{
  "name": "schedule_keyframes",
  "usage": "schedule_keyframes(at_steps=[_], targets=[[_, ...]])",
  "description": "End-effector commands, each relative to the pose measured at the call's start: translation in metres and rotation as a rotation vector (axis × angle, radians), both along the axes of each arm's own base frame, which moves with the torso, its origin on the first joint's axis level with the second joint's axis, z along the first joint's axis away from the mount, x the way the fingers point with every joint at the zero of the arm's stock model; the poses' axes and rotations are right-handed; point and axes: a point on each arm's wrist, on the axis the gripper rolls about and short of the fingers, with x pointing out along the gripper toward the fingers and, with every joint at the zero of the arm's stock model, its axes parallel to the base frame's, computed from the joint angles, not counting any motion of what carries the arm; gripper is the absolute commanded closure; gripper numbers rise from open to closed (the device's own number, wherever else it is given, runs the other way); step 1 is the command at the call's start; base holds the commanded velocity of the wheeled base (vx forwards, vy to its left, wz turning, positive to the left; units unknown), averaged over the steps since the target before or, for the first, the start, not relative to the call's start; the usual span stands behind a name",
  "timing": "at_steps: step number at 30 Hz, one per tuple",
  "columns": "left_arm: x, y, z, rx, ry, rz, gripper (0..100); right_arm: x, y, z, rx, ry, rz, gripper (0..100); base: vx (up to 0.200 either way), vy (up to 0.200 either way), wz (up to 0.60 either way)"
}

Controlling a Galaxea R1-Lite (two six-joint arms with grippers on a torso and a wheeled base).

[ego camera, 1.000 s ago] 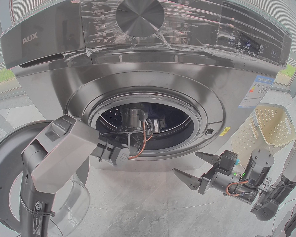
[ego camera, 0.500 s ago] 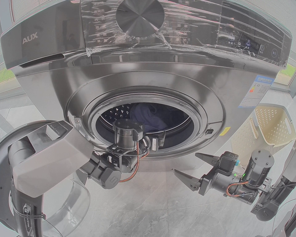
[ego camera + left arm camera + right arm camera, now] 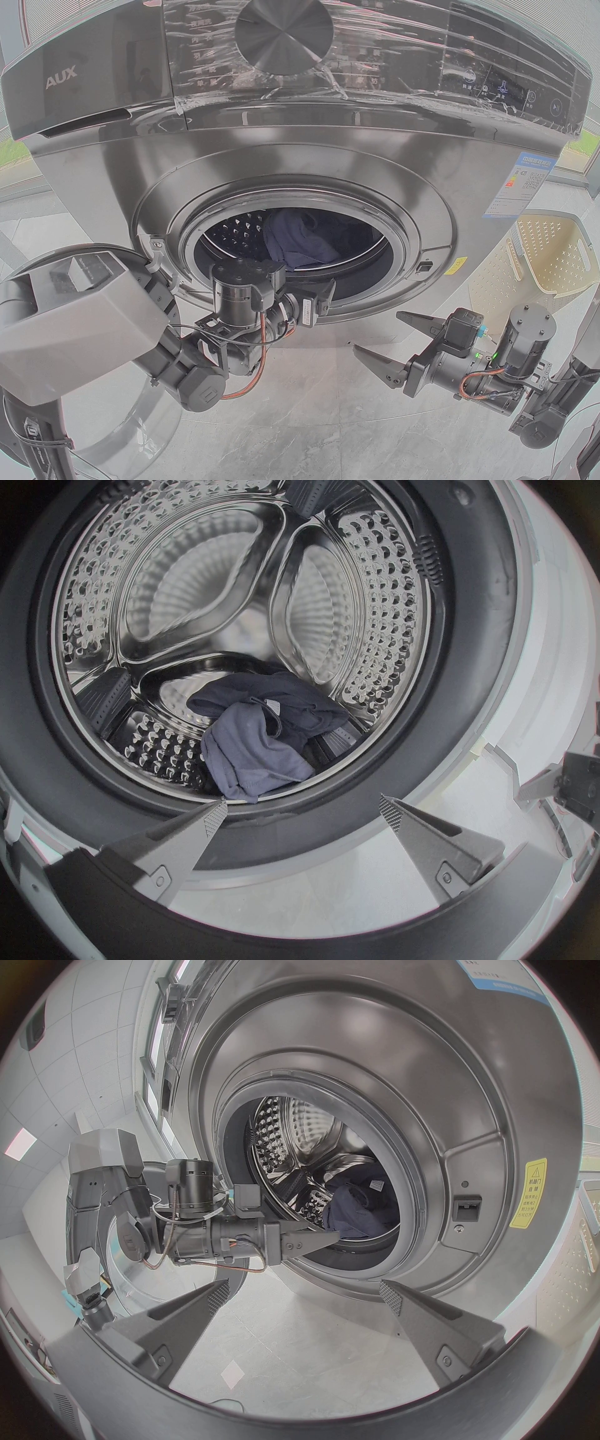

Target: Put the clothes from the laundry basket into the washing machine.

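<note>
A dark blue garment (image 3: 297,237) lies crumpled on the floor of the washing machine's steel drum (image 3: 206,586), also seen as the garment (image 3: 262,742) and the garment (image 3: 356,1207). My left gripper (image 3: 302,808) hangs open and empty just outside the lower rim of the round opening (image 3: 409,250), pointing into the drum. From the side, the left gripper (image 3: 315,1240) sits at the door seal's edge. My right gripper (image 3: 378,333) is open and empty, low over the floor in front of the machine, to the right of the opening. The cream perforated laundry basket (image 3: 556,250) stands at the right.
The machine's round glass door (image 3: 125,406) stands swung open at the lower left, behind my left arm. Grey tiled floor (image 3: 312,412) lies in front of the machine. The door latch slot (image 3: 467,1207) is on the opening's right side.
My left arm has pulled back out of the drum to the opening's lower rim, uncovering the blue garment that lies inside. The right arm has stayed still.
</note>
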Motion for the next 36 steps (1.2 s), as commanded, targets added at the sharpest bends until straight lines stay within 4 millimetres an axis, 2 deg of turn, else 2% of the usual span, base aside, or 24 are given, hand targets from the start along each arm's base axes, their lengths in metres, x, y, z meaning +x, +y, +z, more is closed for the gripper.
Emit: schedule_keyframes(at_steps=[1, 6, 8, 10, 12, 13, 14, 17, 18, 20, 22, 30, 33, 36], targets=[[-0.016, 0.01, 0.007, 0.003, 0.006, -0.009, 0, -0.001, -0.001, 0.0, -0.002, 0.004, -0.002, 0, 0.0, 0.0, 0.0], [-0.054, 0.013, -0.003, 0.028, 0.065, -0.075, 0, -0.001, -0.002, 0.001, 0.003, 0.0, -0.001, 0, 0.0, 0.0, 0.0], [-0.062, 0.013, -0.004, 0.019, 0.068, -0.089, 0, -0.002, -0.004, 0.002, 0.005, -0.003, -0.007, 0, 0.0, 0.0, 0.0], [-0.076, 0.013, 0.0, -0.012, 0.049, -0.115, 0, -0.005, -0.007, 0.006, 0.009, -0.015, -0.01, 0, 0.0, 0.0, 0.0], [-0.078, 0.014, 0.001, -0.014, 0.047, -0.117, 0, -0.006, -0.009, 0.008, 0.011, -0.02, -0.01, 0, 0.0, 0.0, 0.0], [-0.101, 0.018, 0.009, -0.036, 0.028, -0.16, 0, -0.015, -0.015, 0.015, 0.026, -0.035, -0.008, 0, 0.0, 0.0, 0.0], [-0.11, 0.019, 0.011, -0.038, 0.028, -0.182, 0, -0.018, -0.018, 0.015, 0.023, -0.033, -0.011, 0, 0.0, 0.0, 0.0], [-0.132, 0.028, 0.017, -0.044, 0.024, -0.22, 0, -0.026, -0.025, 0.015, 0.016, -0.03, -0.019, 0, 0.0, 0.0, 0.0], [-0.132, 0.028, 0.017, -0.044, 0.024, -0.22, 0, -0.026, -0.025, 0.015, 0.016, -0.03, -0.019, 0, 0.0, 0.0, 0.0], [-0.151, 0.04, 0.024, -0.06, 0.015, -0.249, 0, -0.037, -0.036, 0.019, 0.018, -0.038, -0.028, 0, 0.0, 0.0, 0.0], [-0.157, 0.046, 0.027, -0.077, 0.009, -0.253, 0, -0.04, -0.042, 0.022, 0.023, -0.046, -0.042, 0, 0.0, 0.0, 0.0], [-0.181, 0.079, 0.033, -0.118, -0.019, -0.248, 0, -0.058, -0.059, 0.031, 0.023, -0.103, -0.064, 0, -0.2, 0.0, 0.0], [-0.186, 0.09, 0.038, -0.141, -0.047, -0.232, 0, -0.06, -0.064, 0.034, 0.032, -0.114, -0.109, 0, 0.0, 0.0, 0.0], [-0.196, 0.104, 0.042, -0.149, -0.068, -0.218, 0, -0.059, -0.079, 0.036, 0.027, -0.118, -0.201, 0, -0.2, 0.0, 0.0]])
